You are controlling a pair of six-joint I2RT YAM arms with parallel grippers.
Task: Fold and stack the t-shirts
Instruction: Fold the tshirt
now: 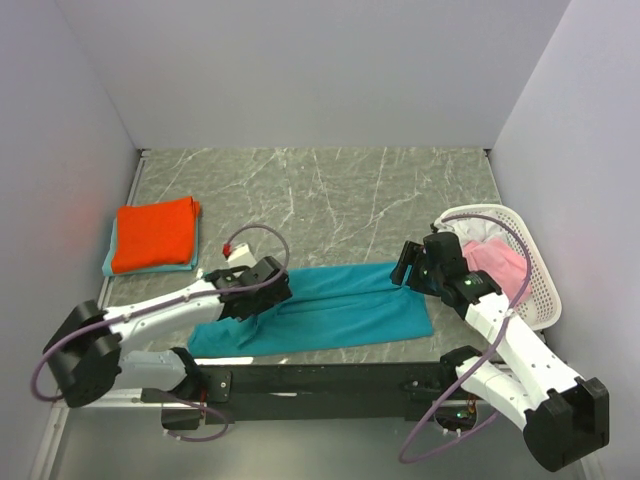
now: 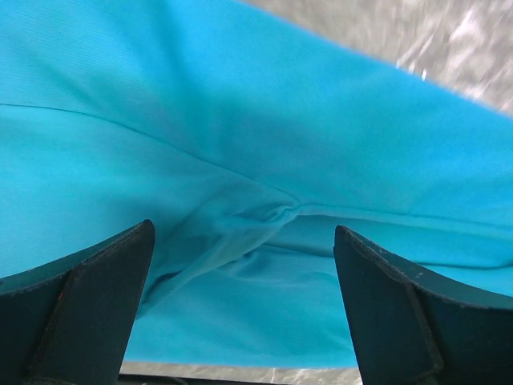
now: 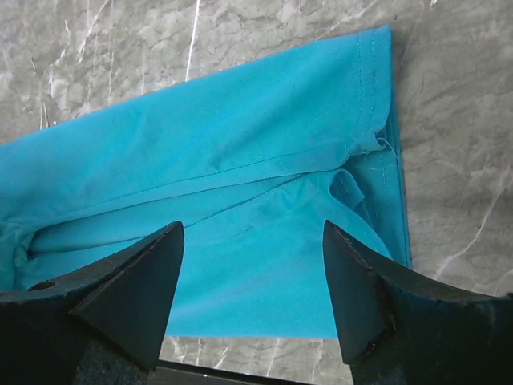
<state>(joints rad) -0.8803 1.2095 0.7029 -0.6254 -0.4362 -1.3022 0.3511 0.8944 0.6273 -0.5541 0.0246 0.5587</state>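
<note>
Left gripper [image 2: 244, 228]: fingers spread wide, clamped on nothing, hanging low over a creased seam.
Right gripper [image 3: 253, 228]: fingers apart too, empty, above the hemmed end of the cloth.
Soft teal-blue cloth t-shirt [image 1: 330, 310]: lies as a long flat band along the near side of the grey marbled worktop [image 1: 330, 190]; its left part is under the left gripper, its right end just below the right gripper, touching neither.
Step in hand: likely a re-grasp for the next fold, judging by the narrow band.
Doing it well: each gripper should pinch every layer at its own end, near a corner; smooth the pucker first; lift both ends level so the band does not twist.
Risk: the loose flap at the right hem may slip out of a shallow pinch.
Folded orange-red cloth t-shirt [image 1: 153, 232]: far left, stacked on a light teal one [image 1: 108, 262], well apart from both grippers.
White plastic mesh basket [image 1: 535, 280]: far right, holding a crumpled pink t-shirt [image 1: 498, 262].
</note>
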